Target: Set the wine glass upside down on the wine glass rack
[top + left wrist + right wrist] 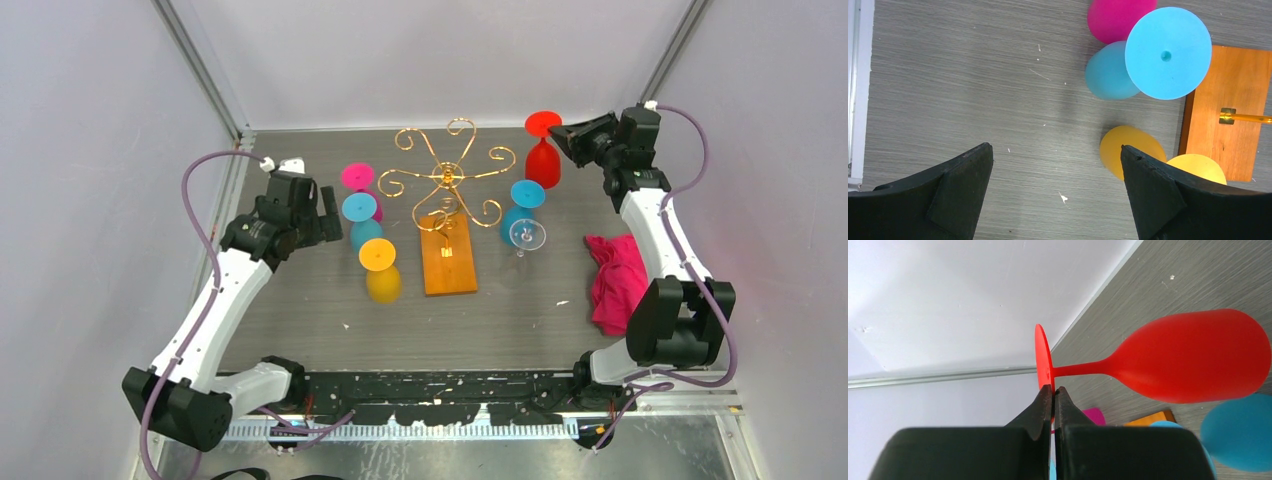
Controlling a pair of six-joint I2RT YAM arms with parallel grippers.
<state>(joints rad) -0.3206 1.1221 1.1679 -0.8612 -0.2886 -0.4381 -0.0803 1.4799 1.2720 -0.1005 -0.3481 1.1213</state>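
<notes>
A translucent red wine glass (542, 158) hangs bowl-down, foot up, above the far right of the grey wood-grain table (300, 320), just right of the gold wire rack on its orange-brown wooden base (447, 178). The right gripper (1053, 391) pinches the rim of the glass's round foot, jaws pressed together on it. Left of the rack, the left gripper (1055, 155) hangs with jaws spread wide beside upturned pink, blue and yellow glasses (381, 270). A magenta cloth (617, 280) lies near right.
</notes>
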